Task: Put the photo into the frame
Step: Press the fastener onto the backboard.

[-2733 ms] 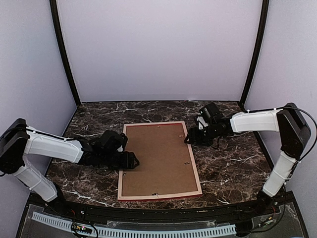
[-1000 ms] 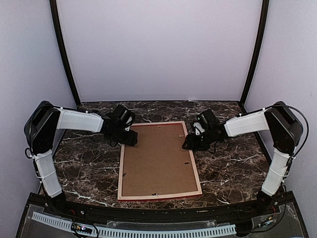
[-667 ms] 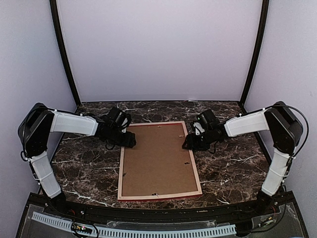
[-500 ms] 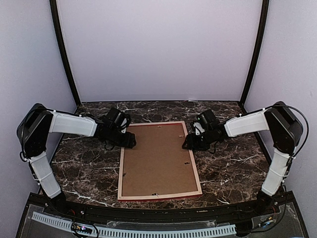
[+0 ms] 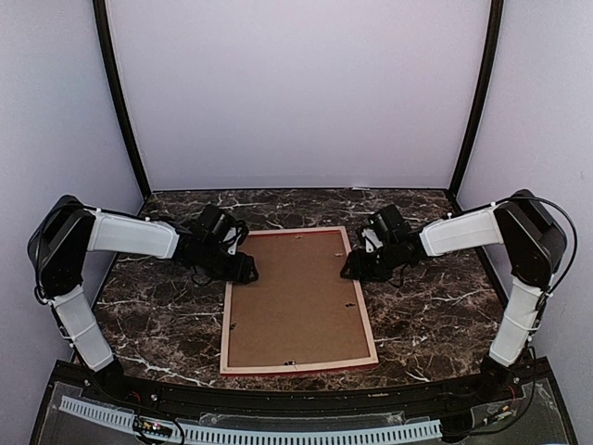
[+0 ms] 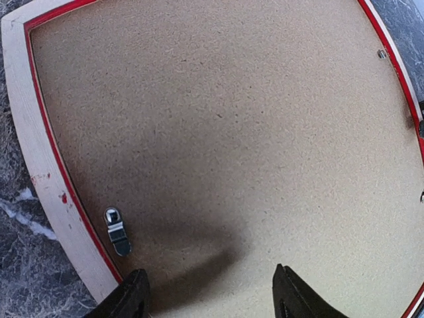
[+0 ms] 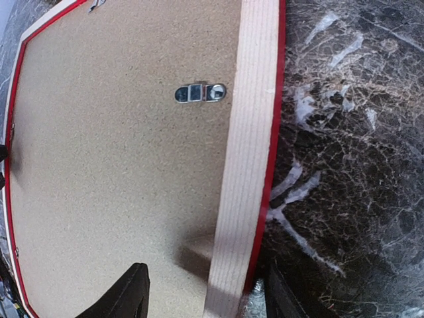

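The frame [image 5: 298, 368] lies back-up in the middle of the surface [image 5: 435, 306], with a brown backing board [image 5: 296, 297] inside it. The left tool [image 5: 243, 269] is spread over the upper-left corner. The right tool [image 5: 352, 269], also spread, straddles the upper-right rail.

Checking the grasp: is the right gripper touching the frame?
Cannot tell. Right wrist view: right gripper straddles the frame rail, jaws open; fingertips in view near picture's edge.
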`<state>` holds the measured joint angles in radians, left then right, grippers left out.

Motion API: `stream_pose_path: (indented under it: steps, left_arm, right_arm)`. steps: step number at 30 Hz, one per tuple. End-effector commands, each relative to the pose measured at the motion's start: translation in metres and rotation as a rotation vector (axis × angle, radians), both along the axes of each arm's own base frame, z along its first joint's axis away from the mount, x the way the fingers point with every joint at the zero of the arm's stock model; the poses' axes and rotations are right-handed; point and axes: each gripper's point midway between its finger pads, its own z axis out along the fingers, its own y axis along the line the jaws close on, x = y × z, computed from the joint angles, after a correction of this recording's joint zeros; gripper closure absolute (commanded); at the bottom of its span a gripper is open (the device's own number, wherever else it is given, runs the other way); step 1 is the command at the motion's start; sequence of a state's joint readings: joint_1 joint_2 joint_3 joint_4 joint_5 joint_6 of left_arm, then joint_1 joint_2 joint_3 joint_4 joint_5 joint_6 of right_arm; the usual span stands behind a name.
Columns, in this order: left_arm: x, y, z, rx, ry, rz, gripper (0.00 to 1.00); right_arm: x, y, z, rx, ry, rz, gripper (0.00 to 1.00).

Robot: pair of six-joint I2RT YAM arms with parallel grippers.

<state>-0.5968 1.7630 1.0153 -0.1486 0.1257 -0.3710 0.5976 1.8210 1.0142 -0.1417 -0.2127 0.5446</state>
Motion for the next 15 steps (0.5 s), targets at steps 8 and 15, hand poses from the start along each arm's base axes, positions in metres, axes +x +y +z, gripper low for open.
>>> stream_pose_path:
  steps: [8, 15]
  left_arm:
    - [0.013, 0.029, 0.04, 0.139, -0.108, 0.063, 0.31]
    - [0.025, 0.037, 0.023, 0.244, -0.078, 0.074, 0.29]
  right_arm:
    - [-0.004, 0.003, -0.007, -0.002, 0.02, 0.013, 0.39]
    - [-0.003, 0.004, -0.008, -0.003, 0.023, 0.022, 0.4]
